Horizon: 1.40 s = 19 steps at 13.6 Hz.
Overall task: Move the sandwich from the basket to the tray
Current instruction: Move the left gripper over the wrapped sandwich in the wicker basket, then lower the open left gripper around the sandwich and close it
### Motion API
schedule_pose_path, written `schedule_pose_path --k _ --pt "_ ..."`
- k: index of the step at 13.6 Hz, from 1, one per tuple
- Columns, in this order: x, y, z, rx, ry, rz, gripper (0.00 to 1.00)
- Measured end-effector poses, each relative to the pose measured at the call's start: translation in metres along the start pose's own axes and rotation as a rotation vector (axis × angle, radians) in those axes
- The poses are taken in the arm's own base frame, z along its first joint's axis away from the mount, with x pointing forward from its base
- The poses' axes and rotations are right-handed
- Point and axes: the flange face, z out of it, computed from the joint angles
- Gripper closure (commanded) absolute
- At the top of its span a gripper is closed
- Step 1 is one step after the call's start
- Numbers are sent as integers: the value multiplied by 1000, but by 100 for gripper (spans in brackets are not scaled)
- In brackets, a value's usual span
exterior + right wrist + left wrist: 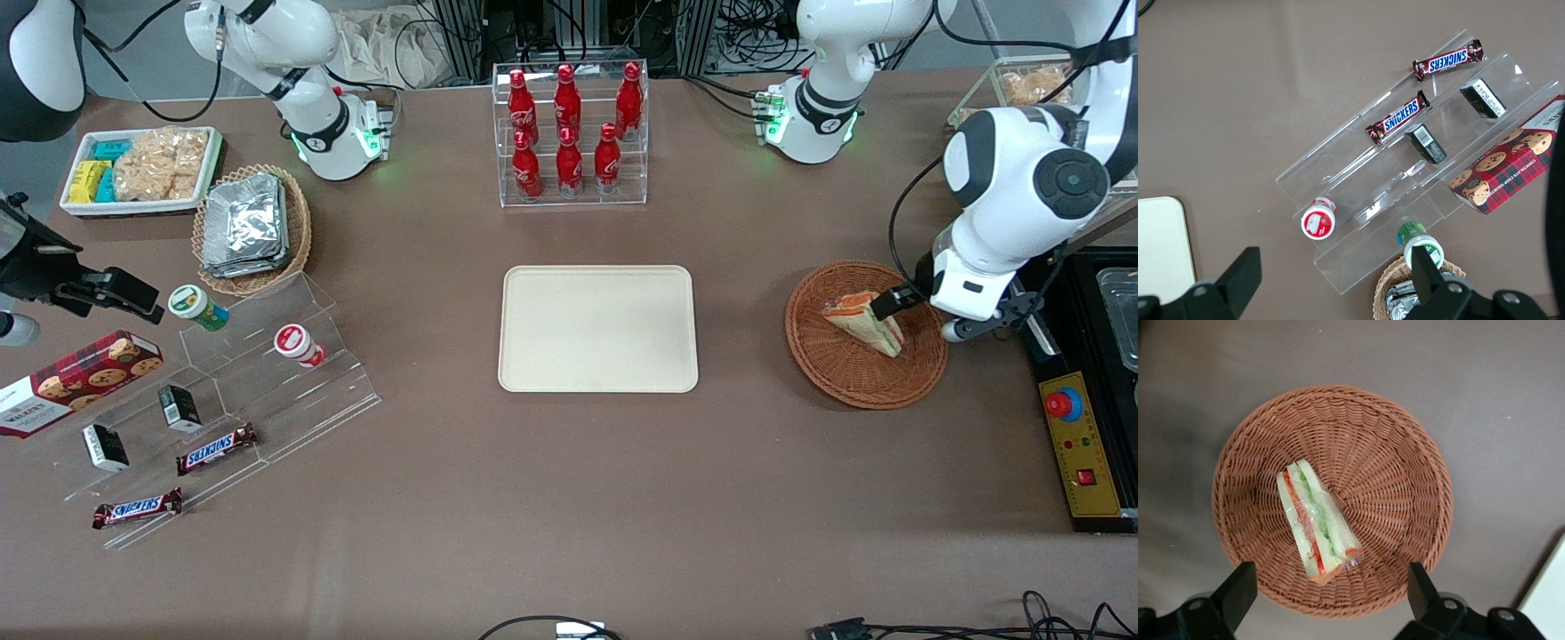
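Note:
The sandwich [864, 320] is a wrapped white-bread wedge with an orange label and lies in the round brown wicker basket [836, 378] toward the working arm's end of the table. My left gripper [920, 316] hovers well above the basket, over the sandwich's end. It is open and empty. In the left wrist view the sandwich [1317, 525] shows its red and green filling edge, inside the basket [1405, 487], and the gripper [1331, 590] has one black finger on each side of the basket's rim. The cream tray [597, 329] lies bare at the table's middle.
A clear rack of red bottles [571, 133] stands farther from the front camera than the tray. A lighter basket of foil packets [249, 227], a white snack tray [138, 169] and a clear stepped stand with snacks [222, 409] lie toward the parked arm's end. A control box [1080, 444] sits beside the basket.

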Motion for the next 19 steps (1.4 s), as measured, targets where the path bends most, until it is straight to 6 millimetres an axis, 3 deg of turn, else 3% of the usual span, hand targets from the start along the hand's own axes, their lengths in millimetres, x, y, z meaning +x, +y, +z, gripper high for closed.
schedule_pose_path --k 6,18,19 --pt "-20 -24 56 -26 42 -106 0" --pt "-39 -26 126 -63 69 -189 0" --pt "-39 -26 129 -64 68 -191 6"
